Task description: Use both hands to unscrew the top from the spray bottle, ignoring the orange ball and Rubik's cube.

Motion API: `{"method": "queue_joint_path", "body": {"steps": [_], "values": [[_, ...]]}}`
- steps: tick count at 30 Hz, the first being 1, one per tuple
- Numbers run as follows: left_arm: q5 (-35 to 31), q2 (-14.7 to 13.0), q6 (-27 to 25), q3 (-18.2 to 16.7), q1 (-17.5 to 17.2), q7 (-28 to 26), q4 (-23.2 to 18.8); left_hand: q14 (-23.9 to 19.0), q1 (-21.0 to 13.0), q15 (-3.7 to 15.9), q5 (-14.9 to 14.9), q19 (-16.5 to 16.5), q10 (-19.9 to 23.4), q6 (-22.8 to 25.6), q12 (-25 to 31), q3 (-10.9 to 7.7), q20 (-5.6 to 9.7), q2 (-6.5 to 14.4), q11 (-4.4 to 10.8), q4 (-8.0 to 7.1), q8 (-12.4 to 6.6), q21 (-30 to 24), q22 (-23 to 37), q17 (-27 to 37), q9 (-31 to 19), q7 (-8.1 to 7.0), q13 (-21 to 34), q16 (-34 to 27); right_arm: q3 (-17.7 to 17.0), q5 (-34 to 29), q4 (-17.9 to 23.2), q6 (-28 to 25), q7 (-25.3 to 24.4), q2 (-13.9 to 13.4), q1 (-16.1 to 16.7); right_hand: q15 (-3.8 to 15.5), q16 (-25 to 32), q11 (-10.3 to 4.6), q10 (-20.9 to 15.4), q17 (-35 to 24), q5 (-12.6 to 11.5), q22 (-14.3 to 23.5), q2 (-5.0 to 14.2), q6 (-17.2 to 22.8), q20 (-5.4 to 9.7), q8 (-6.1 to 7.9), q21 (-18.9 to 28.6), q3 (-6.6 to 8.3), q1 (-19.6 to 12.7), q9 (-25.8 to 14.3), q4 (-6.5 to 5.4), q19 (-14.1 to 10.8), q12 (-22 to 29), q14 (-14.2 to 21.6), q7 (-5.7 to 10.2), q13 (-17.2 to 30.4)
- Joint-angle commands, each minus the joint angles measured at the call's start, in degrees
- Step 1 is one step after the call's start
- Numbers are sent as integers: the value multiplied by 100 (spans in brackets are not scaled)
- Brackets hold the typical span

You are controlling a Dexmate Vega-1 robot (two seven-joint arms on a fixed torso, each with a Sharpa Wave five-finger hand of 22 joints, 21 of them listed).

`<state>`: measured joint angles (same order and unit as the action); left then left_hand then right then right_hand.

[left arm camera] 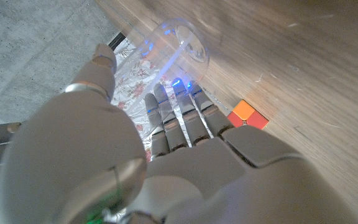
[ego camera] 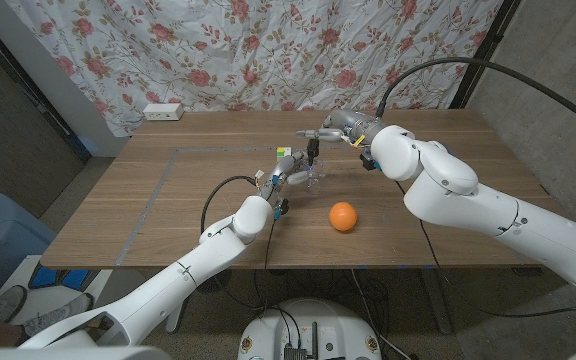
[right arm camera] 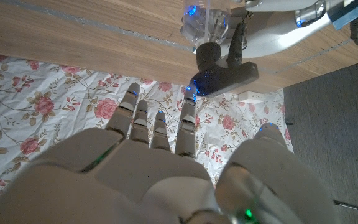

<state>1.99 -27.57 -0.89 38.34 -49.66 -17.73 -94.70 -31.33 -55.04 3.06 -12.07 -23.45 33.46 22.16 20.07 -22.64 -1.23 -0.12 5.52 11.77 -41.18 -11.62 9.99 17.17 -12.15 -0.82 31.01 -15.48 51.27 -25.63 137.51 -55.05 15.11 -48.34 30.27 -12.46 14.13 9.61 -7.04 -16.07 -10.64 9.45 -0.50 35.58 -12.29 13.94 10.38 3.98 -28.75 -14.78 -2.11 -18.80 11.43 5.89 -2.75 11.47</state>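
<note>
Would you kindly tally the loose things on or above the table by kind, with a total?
Spray bottle: 1
Orange ball: 1
Rubik's cube: 1
White power strip: 1
Total: 4

The spray bottle (ego camera: 313,172) is clear plastic with a black trigger top (right arm camera: 219,70) on its neck. It is held upright above the table, its body against the left hand's fingers (left arm camera: 182,115), its top just beyond the right hand's fingertips (right arm camera: 188,99).
</note>
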Motion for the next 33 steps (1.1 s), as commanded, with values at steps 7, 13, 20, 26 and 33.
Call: {"method": "queue_joint_path", "body": {"steps": [7, 13, 20, 26, 33], "values": [[-25, -30, -41, -19, -107, -74, -116, -18, 722, 317, 15, -41, 117, 257, 6, -290, -44, 815, 58, -208, 9, -3, 25, 24, -19, 103, 22, 18, 231, -134, -5, -179, 213, 15, -201, 14, -73, 8, 106, 28, -90, 27, 62, -164, 12, -18, 29, 256, -598, -53, 438, 20, 1, -78, 43, 4], [-41, -37, -25, -20, -134, -94, -143, -22, 729, 314, 15, -41, 118, 260, 1, -297, -46, 820, 47, -209, 11, -3, 25, 26, -19, 105, 27, 17, 270, -166, 56, -243, 276, -15, -225, 16, -86, 9, 131, 44, -120, 27, 96, -202, 15, -14, 37, 375, -846, -65, 630, 1, 1, -84, 59, 5], [-62, -50, -10, -18, -185, -116, -192, -20, 743, 319, 17, -44, 117, 267, -4, -300, -43, 819, 39, -211, 12, -5, 25, 28, -20, 104, 31, 19, 281, -159, 145, -329, 299, -45, -215, 18, -100, -12, 159, 67, -163, 26, 151, -233, 17, -2, 46, 554, -1212, -81, 902, -37, 3, -86, 90, 6], [-69, -79, -17, -38, -259, -148, -269, -26, 750, 320, 18, -42, 130, 270, -5, -305, -39, 813, 35, -206, 14, -5, 25, 29, -21, 102, 36, 19, 305, -149, 211, -391, 312, -65, -220, 26, -104, -28, 165, 86, -208, 24, 216, -248, 22, 13, 51, 729, -1558, -95, 1114, -76, 9, -75, 129, 6], [-63, -94, -11, -53, -305, -153, -306, -20, 751, 316, 18, -39, 129, 265, -10, -310, -44, 815, 42, -203, 18, -4, 25, 33, -21, 101, 40, 20, 298, -62, 269, -448, 321, -77, -240, 25, -105, -59, 162, 101, -278, 22, 286, -284, 27, 14, 53, 901, -1890, -107, 1228, -115, 16, -66, 254, 6]]}}
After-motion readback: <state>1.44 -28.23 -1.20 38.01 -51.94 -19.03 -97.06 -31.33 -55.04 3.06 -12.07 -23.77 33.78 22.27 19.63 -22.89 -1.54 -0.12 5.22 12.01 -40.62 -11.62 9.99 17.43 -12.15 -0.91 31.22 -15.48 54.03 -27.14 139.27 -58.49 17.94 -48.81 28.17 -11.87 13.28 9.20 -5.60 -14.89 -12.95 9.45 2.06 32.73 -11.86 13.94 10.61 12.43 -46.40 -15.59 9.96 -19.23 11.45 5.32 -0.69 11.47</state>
